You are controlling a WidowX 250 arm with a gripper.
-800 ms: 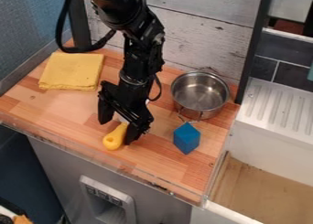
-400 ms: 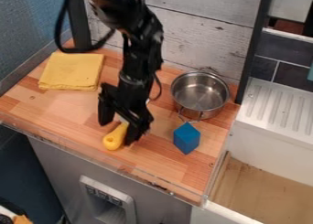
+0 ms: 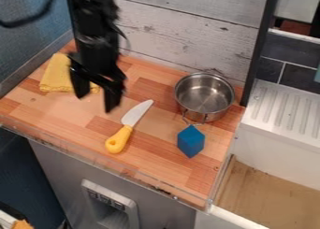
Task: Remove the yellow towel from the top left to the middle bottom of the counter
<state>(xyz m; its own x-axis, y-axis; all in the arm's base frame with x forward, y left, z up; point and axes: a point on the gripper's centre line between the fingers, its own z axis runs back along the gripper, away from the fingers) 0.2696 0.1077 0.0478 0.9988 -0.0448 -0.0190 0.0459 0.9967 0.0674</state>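
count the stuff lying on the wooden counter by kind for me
Folded yellow towel: 1
Knife with a yellow handle: 1
Metal pot: 1
Blue block: 1
Total: 4

Yellow towel (image 3: pixel 55 77), folded into flat rectangular pad, cloth layers at front edge. Lying flat on counter (image 3: pixel 47 103), top left near the walls. Right part partly hidden behind black arm; front right corner peeks out.
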